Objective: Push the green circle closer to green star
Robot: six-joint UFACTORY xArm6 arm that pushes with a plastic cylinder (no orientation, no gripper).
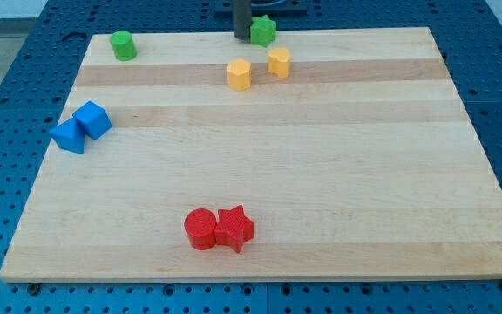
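The green circle (123, 44) stands near the board's top left corner. The green star (262, 30) sits at the top edge, near the middle. My rod comes down at the view's top, and my tip (242, 37) rests on the board just left of the green star, touching or almost touching it. The green circle is far to the left of my tip.
Two yellow blocks (239, 74) (278, 62) sit just below the green star. A blue cube (92, 119) and a blue triangle-like block (68, 136) touch at the left edge. A red circle (200, 229) and red star (234, 228) touch near the bottom. The wooden board (321, 174) lies on a blue pegboard.
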